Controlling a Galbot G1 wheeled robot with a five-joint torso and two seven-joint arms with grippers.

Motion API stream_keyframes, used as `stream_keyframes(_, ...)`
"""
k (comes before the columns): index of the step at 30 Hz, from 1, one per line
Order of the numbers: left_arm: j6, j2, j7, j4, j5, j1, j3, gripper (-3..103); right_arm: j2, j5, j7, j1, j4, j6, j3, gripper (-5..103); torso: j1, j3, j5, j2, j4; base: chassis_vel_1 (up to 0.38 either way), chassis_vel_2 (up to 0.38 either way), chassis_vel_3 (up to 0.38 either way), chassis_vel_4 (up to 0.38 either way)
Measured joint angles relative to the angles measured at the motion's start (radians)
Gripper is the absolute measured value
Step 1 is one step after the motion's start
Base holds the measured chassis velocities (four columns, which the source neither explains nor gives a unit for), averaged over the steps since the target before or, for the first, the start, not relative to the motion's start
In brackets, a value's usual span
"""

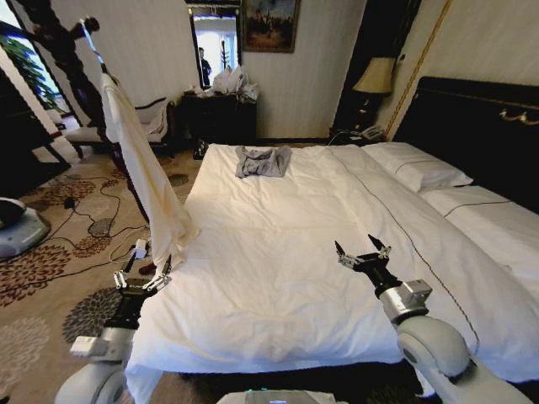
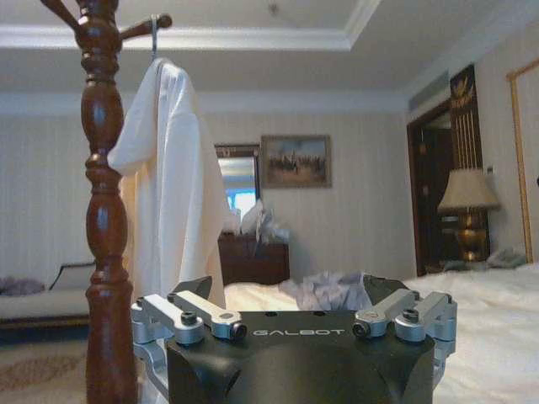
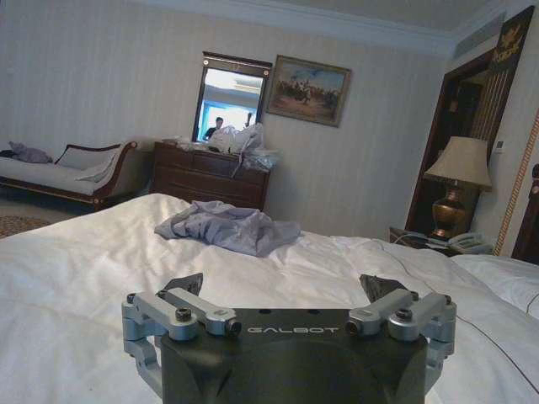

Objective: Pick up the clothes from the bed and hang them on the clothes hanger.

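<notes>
The cream clothes [image 1: 143, 160] hang full length from a dark wooden coat stand [image 2: 105, 210] left of the bed [image 1: 269, 252]. The clothes hanger's silver hook [image 2: 154, 34] catches a peg at the top, and the rest of the hanger is hidden under the garment's shoulders [image 2: 168, 109]. My left gripper [image 1: 145, 268] is open and empty at the bed's left front corner, just below the garment's hem. My right gripper [image 1: 360, 249] hovers open and empty over the white duvet right of centre. Each wrist view also shows its own gripper, left [image 2: 286, 290] and right [image 3: 282, 290], with the jaws spread.
A small grey garment [image 1: 262, 161] lies crumpled near the bed's far edge. White pillows [image 1: 417, 168] rest against the black headboard [image 1: 472, 126] on the right. A dark dresser [image 1: 215, 118] and a lamp [image 1: 375, 80] stand by the far wall. Cables [image 1: 101, 223] trail over the carpet.
</notes>
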Motion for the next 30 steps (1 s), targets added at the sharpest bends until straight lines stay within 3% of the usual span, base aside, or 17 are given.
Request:
stream_keyframes(2, 0.053, 0.007, -0.005, -0.022, -0.022, 0.025, -0.035, 100, 0.000, 0.000, 0.000, 0.000, 0.000, 0.000, 0.000, 100, 0.000, 0.000, 0.0001, 0.000, 0.0000, 0.000, 0.000, 0.000, 0.000)
stream_keyframes(6, 0.083, 0.008, -0.027, -0.040, -0.025, 0.027, -0.039, 100, 0.000, 0.000, 0.000, 0.000, 0.000, 0.000, 0.000, 100, 0.000, 0.000, -0.0002, 0.000, 0.0000, 0.000, 0.000, 0.000, 0.000)
stream_keyframes(30, 0.087, 0.004, -0.042, -0.048, -0.011, 0.015, -0.016, 100, 0.000, 0.000, 0.000, 0.000, 0.000, 0.000, 0.000, 100, 0.000, 0.000, -0.0001, 0.000, 0.0000, 0.000, 0.000, 0.000, 0.000)
